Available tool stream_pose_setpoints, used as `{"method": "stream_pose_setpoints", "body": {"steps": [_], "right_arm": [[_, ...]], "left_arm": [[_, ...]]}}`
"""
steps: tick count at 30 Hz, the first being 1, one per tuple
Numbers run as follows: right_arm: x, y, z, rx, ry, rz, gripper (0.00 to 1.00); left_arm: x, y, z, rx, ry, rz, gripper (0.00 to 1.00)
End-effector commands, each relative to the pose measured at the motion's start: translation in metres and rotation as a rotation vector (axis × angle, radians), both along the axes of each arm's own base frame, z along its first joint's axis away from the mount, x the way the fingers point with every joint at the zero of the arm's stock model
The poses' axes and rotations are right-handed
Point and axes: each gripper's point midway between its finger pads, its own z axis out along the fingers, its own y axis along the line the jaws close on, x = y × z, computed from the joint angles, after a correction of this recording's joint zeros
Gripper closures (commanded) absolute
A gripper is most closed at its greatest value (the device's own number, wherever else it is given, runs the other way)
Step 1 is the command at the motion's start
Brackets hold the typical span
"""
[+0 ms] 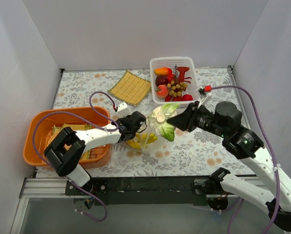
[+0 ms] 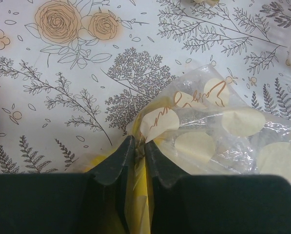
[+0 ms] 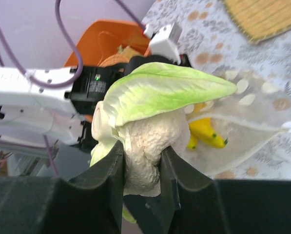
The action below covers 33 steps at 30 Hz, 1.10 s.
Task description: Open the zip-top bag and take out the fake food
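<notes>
From above, we are seeing the clear, dotted, crinkly plastic bag (image 1: 147, 142) lying on the flower-print table (image 1: 203, 148). Left wrist: our left gripper (image 2: 139, 146) is pinching its thin edge, which is probably slippery. Right wrist: our right gripper (image 3: 141, 158) is squeezing the green-white toy leafy vegetable (image 3: 155, 92), which is likely light and stiff, by its bumpy white head.

Bright, even light; soft shadows.

At the bottom centre of the frame, the left gripper (image 2: 139, 148) has its black jaws closed on the corner of a clear crinkly plastic bag printed with pale round dots (image 2: 223, 131), which spreads toward the right edge over the flower-printed counter (image 2: 62, 87). A yellow plastic piece (image 2: 135, 200) shows between the jaws.
</notes>
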Motion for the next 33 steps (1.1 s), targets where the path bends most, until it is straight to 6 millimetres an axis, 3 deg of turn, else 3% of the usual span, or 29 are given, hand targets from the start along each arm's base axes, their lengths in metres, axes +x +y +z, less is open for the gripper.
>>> {"method": "stream_pose_setpoints", "body": {"steps": [1, 2, 3, 5, 6, 7, 8, 9, 11, 12, 14, 15, 17, 18, 19, 20, 21, 22, 24, 25, 27, 29, 31, 33], "right_arm": [[0.064, 0.008, 0.029, -0.048, -0.115, -0.144, 0.93], [0.081, 0.007, 0.03, -0.061, -0.123, -0.186, 0.93], [0.111, 0.003, 0.019, -0.103, -0.114, -0.24, 0.94], [0.146, -0.001, 0.035, -0.062, -0.171, -0.287, 0.94], [0.179, -0.012, 0.024, -0.074, -0.158, -0.347, 0.95], [0.197, -0.016, 0.024, -0.066, -0.174, -0.375, 0.95], [0.218, -0.022, 0.04, -0.034, -0.234, -0.424, 0.95], [0.248, -0.03, 0.026, -0.046, -0.224, -0.468, 0.95], [0.282, -0.036, 0.028, -0.032, -0.252, -0.51, 0.95], [0.312, -0.04, 0.019, -0.039, -0.239, -0.534, 0.95], [0.341, -0.039, 0.01, -0.036, -0.228, -0.538, 0.96], [0.369, -0.037, 0.004, -0.038, -0.223, -0.544, 0.96], [0.394, -0.031, -0.003, -0.041, -0.217, -0.533, 0.96], [0.413, -0.027, -0.04, -0.084, -0.15, -0.529, 0.96], [0.426, -0.024, -0.017, -0.065, -0.195, -0.536, 0.96], [0.435, -0.023, -0.024, -0.076, -0.19, -0.537, 0.96], [0.446, -0.019, -0.05, -0.099, -0.158, -0.532, 0.93], [0.453, -0.02, -0.041, -0.098, -0.17, -0.541, 0.89], [0.465, -0.02, -0.063, -0.126, -0.145, -0.545, 0.8], [0.467, -0.021, -0.069, -0.136, -0.135, -0.541, 0.69], [0.473, -0.022, -0.076, -0.145, -0.129, -0.533, 0.58], [0.471, -0.023, -0.078, -0.146, -0.123, -0.517, 0.45], [0.467, -0.021, -0.065, -0.136, -0.144, -0.493, 0.32], [0.459, -0.019, -0.045, -0.129, -0.142, -0.466, 0.25]], "left_arm": [[-0.007, 0.009, -0.003, 0.025, 0.022, -0.009, 1.0], [-0.007, 0.008, -0.003, 0.021, 0.022, -0.01, 1.0], [-0.008, 0.008, -0.003, 0.019, 0.025, -0.016, 1.0], [-0.008, 0.007, 0.0, 0.018, 0.023, -0.028, 1.0], [-0.009, 0.007, 0.001, 0.014, 0.023, -0.033, 1.0], [-0.008, 0.005, 0.003, 0.007, 0.02, -0.038, 1.0], [-0.008, 0.005, 0.006, 0.007, 0.016, -0.045, 1.0], [-0.009, 0.004, 0.007, 0.004, 0.016, -0.049, 1.0], [-0.009, 0.004, 0.01, 0.002, 0.013, -0.061, 1.0], [-0.01, 0.003, 0.014, -0.006, 0.007, -0.064, 1.0], [-0.012, 0.001, 0.015, -0.021, 0.01, -0.077, 1.0], [-0.011, -0.001, 0.017, -0.026, 0.007, -0.088, 1.0], [-0.011, -0.004, 0.019, -0.037, 0.006, -0.101, 1.0], [-0.011, -0.005, 0.021, -0.04, 0.003, -0.106, 1.0], [-0.011, -0.005, 0.021, -0.039, 0.003, -0.109, 1.0], [-0.01, -0.007, 0.022, -0.04, 0.002, -0.112, 1.0], [-0.009, -0.008, 0.025, -0.043, -0.002, -0.117, 1.0], [-0.009, -0.009, 0.024, -0.038, 0.002, -0.125, 1.0], [-0.007, -0.013, 0.028, -0.043, -0.002, -0.135, 1.0], [-0.007, -0.013, 0.029, -0.043, -0.003, -0.139, 1.0], [-0.006, -0.014, 0.03, -0.042, -0.005, -0.144, 1.0], [-0.006, -0.013, 0.033, -0.041, -0.01, -0.146, 1.0], [-0.006, -0.012, 0.034, -0.04, -0.015, -0.144, 0.97], [-0.005, -0.013, 0.036, -0.043, -0.021, -0.146, 0.93]]}}
